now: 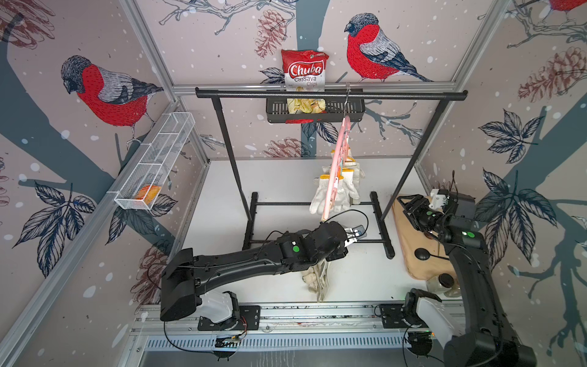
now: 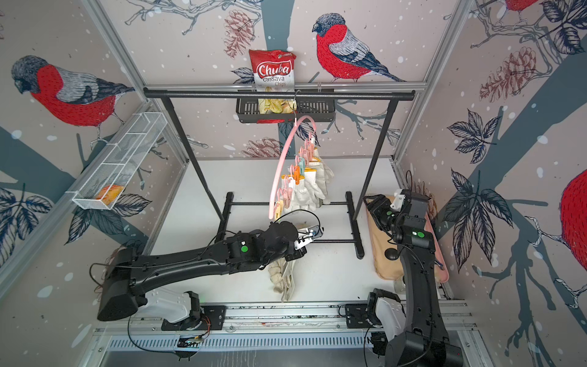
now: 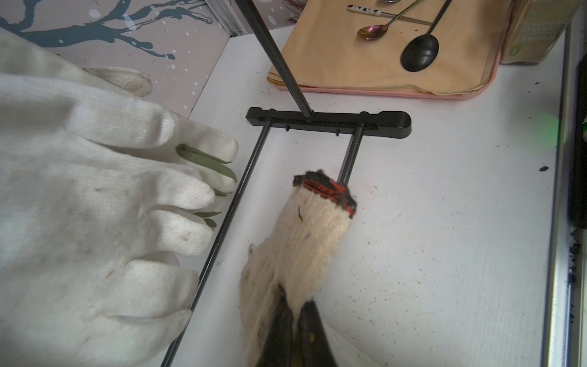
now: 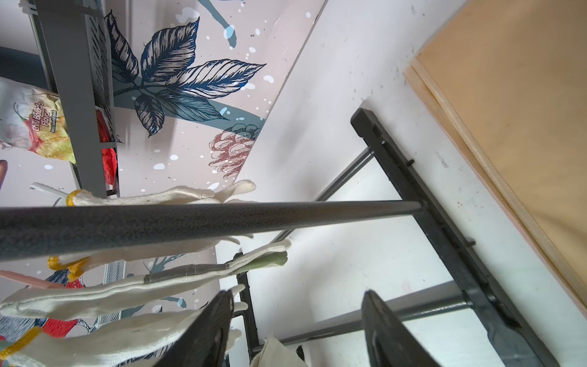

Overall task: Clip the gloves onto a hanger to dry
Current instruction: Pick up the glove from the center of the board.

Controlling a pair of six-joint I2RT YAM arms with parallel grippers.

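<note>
Left claw (image 3: 295, 306) is clenched on a cream knit glove (image 3: 298, 241). The pinch sits on the glove's body. The dark red-and-black cuff (image 3: 327, 193) points away from the jaws, free, over the base rail of the black rack (image 3: 327, 122). In both top views the glove (image 1: 316, 279) shows as a limp bundle under the left wrist. Can't tell whether that's one glove or two, or whether it's clear of the table.

Right claw (image 4: 298, 300) is released, jaws wide with nothing between them, beside the rack's right leg and over the tray (image 3: 365, 91).

Pink hanger (image 1: 335, 171) hangs by its hook from the rack's top bar, turned nearly edge-on. Several gloves are already pegged on it (image 1: 344, 190). The pegs at the near, low end (image 2: 279, 203) look empty to me.

Handling, my read:
- Glove is light, soft and floppy, so it sags and folds wherever it isn't supported. Not fragile.
- The knit should bite well on the pads, so slip risk is low.
- The cuff is the firmest part of the glove and the part to feed into a peg. Current hold leaves it exposed — good.
- A regrip nearer the cuff would cut the droop.
- Hanger swings freely — pushing on a peg will likely shove it away.
- Right claw probably has to squeeze a peg open and steady the hanger while the left feeds the cuff in.
</note>
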